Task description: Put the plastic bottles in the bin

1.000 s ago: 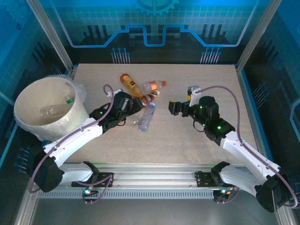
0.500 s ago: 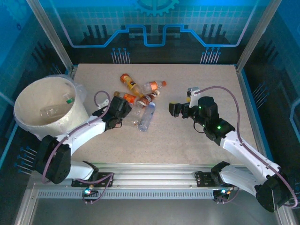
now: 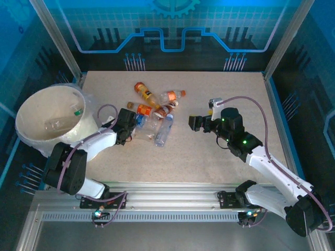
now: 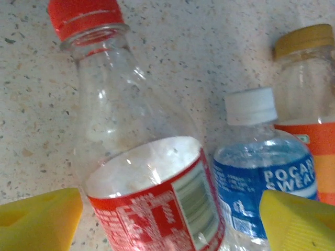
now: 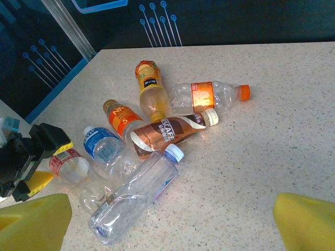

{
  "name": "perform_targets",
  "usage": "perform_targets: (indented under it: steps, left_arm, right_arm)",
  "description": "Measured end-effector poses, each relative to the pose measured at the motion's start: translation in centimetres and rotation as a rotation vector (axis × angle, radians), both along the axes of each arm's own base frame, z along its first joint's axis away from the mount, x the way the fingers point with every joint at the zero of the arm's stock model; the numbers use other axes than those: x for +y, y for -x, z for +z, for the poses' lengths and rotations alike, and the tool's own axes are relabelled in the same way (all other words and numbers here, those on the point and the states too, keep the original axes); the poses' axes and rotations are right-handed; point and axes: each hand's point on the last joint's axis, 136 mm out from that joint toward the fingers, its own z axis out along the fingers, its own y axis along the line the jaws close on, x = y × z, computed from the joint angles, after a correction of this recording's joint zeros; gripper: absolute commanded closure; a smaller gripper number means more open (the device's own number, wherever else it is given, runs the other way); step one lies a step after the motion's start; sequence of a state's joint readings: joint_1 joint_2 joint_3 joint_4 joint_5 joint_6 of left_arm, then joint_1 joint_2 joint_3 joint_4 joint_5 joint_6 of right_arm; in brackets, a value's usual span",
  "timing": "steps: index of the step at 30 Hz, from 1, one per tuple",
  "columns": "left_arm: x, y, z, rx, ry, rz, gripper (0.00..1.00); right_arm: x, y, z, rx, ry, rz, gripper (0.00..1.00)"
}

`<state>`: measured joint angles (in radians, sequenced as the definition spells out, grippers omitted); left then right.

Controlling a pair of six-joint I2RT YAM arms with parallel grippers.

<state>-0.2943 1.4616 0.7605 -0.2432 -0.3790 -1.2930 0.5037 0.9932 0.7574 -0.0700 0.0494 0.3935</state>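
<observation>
Desk [image 3: 204, 157], overhead view: the bin [image 3: 70, 142] stands at the left edge, well apart from the loose pile. Inside it lie one clear bottle [image 3: 54, 124] and an item with a green cap [image 3: 77, 111], the rest of which is too small to make out.

Loose plastic bottles [image 3: 157, 112]: seven, all on their sides, clustered left of centre on the desk. As the right wrist camera shows them:
- orange bottle with yellow cap [image 5: 148, 86], farthest away
- clear bottle with orange label and orange cap [image 5: 209, 95], just beside it to the right
- brown Nescafe bottle [image 5: 167, 130], lying across the middle with its white cap to the right
- orange-label bottle [image 5: 119, 119], Pocari Sweat bottle [image 5: 102, 147] and red-label bottle [image 5: 70, 166], side by side on the left
- long clear bottle with pale blue cap [image 5: 137, 197], nearest

Left fingers [image 3: 134, 127]: low at the left end of the cluster. In the left wrist camera they stand apart, straddling the labelled body of the red-label bottle. The shoulder of the Pocari Sweat bottle is also inside the gap. The red-label bottle lies on the desk with its red cap pointing away. Whether either finger touches a bottle I cannot tell.

Right fingers [image 3: 194, 123]: spread wide with nothing between them, hovering to the right of the cluster and apart from every bottle.
</observation>
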Motion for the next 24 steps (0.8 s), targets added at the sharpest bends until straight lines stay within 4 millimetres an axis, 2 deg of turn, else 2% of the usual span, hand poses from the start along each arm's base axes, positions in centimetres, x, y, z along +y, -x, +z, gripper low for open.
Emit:
perform_targets:
  steps: [9, 15, 21, 24]
  left_arm:
    - [0.1, -0.1, -3.3, 0.057, 0.019, 0.017, 0.20]
    - [0.2, 0.3, -3.6, 0.061, 0.012, 0.006, 0.37]
    - [-0.3, -0.3, -3.1, 0.017, 0.014, -0.059, 0.41]
    - [-0.4, -0.1, -2.2, -0.006, -0.006, -0.111, 0.42]
  right_arm:
    - [-0.1, 0.1, 0.0, 0.006, -0.003, -0.006, 0.00]
    - [-0.2, 0.2, -0.1, 0.013, 0.001, -0.006, 0.00]
    - [-0.1, 0.2, -0.1, 0.010, -0.001, -0.002, 0.00]
    - [0.1, 0.2, 0.0, 0.001, 0.001, 0.013, 0.00]
